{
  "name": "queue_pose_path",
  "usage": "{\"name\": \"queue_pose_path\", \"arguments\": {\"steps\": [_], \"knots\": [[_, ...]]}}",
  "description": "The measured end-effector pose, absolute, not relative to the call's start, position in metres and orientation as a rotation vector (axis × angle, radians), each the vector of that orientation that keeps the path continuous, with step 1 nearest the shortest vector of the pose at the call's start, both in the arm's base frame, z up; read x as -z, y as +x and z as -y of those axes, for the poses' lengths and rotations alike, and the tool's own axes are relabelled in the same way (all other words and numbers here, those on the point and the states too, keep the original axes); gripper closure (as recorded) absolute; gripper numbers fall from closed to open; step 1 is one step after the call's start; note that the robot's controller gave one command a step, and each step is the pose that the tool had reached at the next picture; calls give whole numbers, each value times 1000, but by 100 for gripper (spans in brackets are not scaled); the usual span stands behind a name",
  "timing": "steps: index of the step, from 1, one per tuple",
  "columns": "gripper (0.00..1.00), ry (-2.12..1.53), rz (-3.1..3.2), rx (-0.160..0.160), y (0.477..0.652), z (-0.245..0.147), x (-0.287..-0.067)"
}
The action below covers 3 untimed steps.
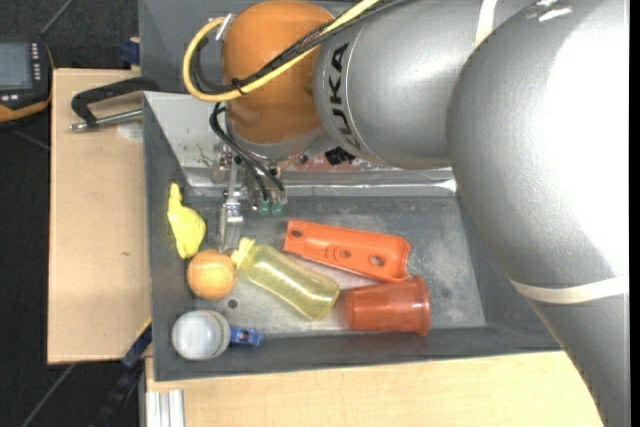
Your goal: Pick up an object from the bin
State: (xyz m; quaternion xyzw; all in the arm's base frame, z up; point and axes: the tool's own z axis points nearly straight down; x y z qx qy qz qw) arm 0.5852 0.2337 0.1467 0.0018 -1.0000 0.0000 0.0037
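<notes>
Camera view: gripper (233, 233) hangs just over the capped end of a pale yellow, see-through bottle (292, 284) lying slantwise in the bin (452, 240). Whether it is spread or pressed together cannot be told. An orange ball (210, 275) touches the bottle's left.

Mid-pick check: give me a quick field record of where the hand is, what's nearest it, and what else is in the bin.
hand: low in the left part of the bin
grip state: cannot tell
nearest: pale yellow bottle on its side, cap end by the hand; yellow lump to the view's left; orange ball
others: orange handle; red-orange cup on its side; white round cap in the view's lower-left corner
</notes>
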Motion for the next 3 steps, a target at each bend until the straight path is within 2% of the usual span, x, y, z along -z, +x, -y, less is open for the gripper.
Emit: {"name": "queue_pose_path", "arguments": {"steps": [1, 3], "knots": [[0, 2, 3142, 3, 587, -233, -152], [0, 464, 3105, 3, 594, -215, -133]]}}
